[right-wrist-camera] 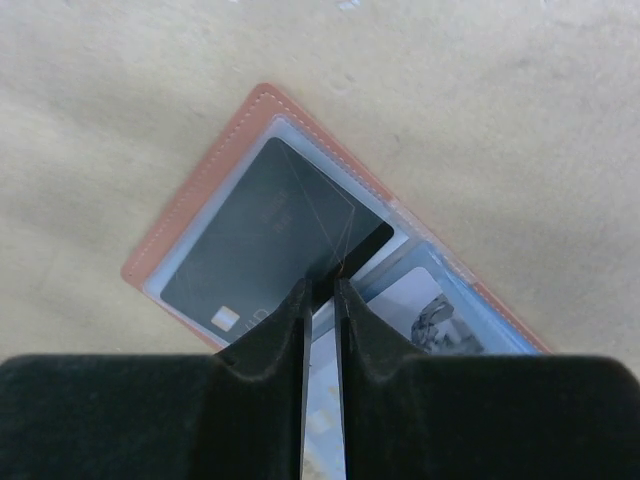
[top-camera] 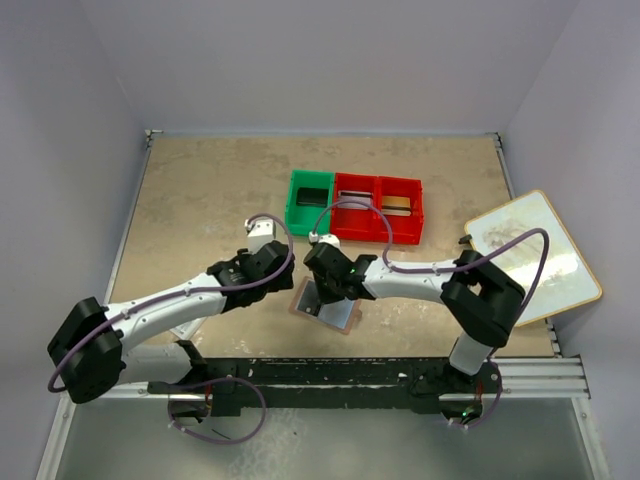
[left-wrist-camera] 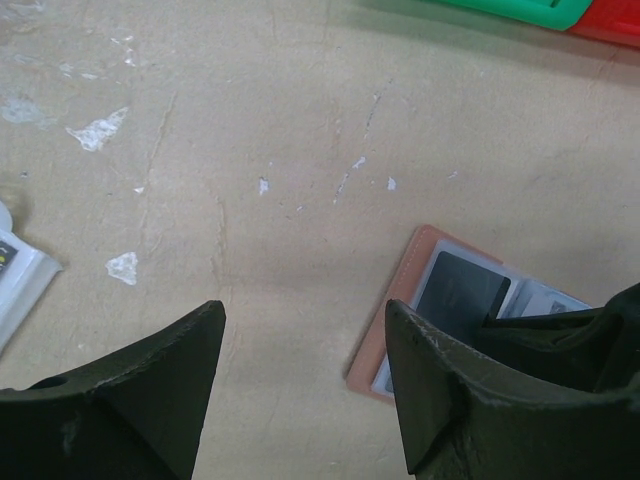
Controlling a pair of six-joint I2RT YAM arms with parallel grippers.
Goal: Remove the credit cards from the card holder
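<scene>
Right wrist view: the right fingers point(right-wrist-camera: 275, 340) stood narrow, grip unclear, at the corner of a dark card point(right-wrist-camera: 265, 240) in the open card holder point(right-wrist-camera: 197, 190) lying on the surface point(right-wrist-camera: 100, 100); left wrist view: the left fingers point(left-wrist-camera: 150, 390) wide beside it.

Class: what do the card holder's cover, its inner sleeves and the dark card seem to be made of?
The card holder: cover looks like leather or imitation, matte reddish-brown, stitched rim. Its sleeves: clear glossy plastic; the cards show through. The dark card: probably stiff plastic, smooth with faint sheen, small chip visible.
</scene>
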